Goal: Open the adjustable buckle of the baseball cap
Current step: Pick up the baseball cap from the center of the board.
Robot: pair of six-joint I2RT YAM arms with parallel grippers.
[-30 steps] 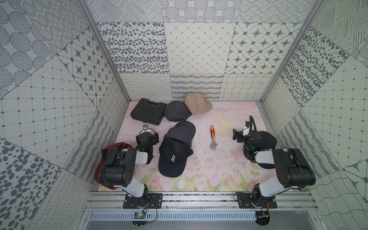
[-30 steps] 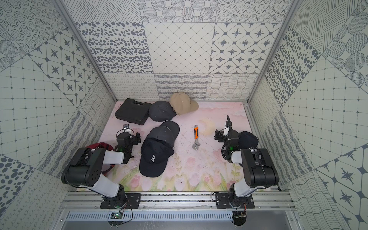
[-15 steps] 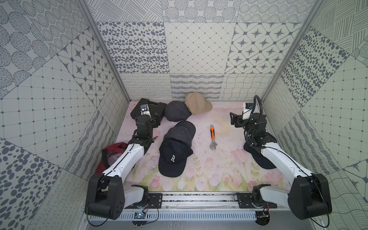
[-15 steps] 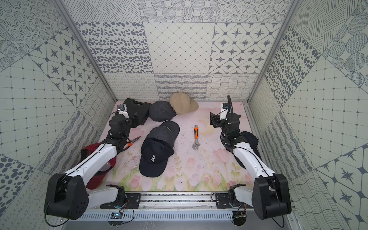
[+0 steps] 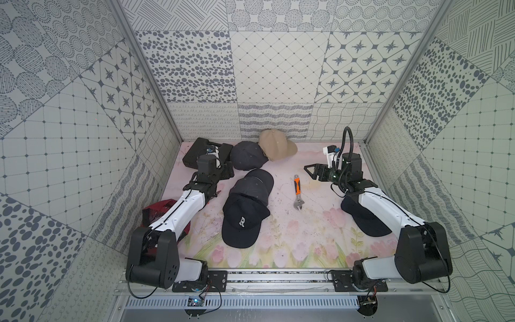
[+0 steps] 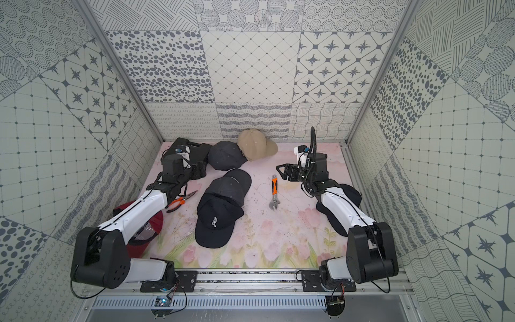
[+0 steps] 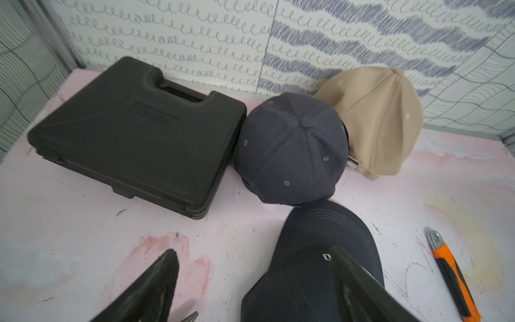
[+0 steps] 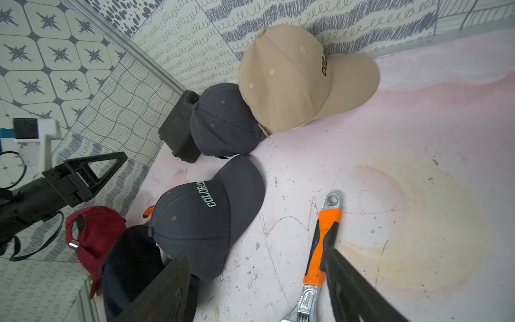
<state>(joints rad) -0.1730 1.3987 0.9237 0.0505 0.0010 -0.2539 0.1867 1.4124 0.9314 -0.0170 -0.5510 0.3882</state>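
The left fingers [image 7: 164, 267] and the right fingers [image 8: 348, 278] are both standing apart and holding nothing, the left ones hovering to the left of the brim of a dark cap [image 7: 315, 231], the right ones near the wrench [image 8: 326, 223]. Which cap is meant I cannot tell; the tan cap [image 7: 381, 117] is lying ahead of both, near the wall [image 7: 334, 41], showing its buckle [image 7: 352, 163] just beyond the grey cap [image 7: 292, 150]. I am judging the right fingers better placed, since bare table [image 8: 390, 139] is lying between them and that cap, while the grey cap is blocking the left.
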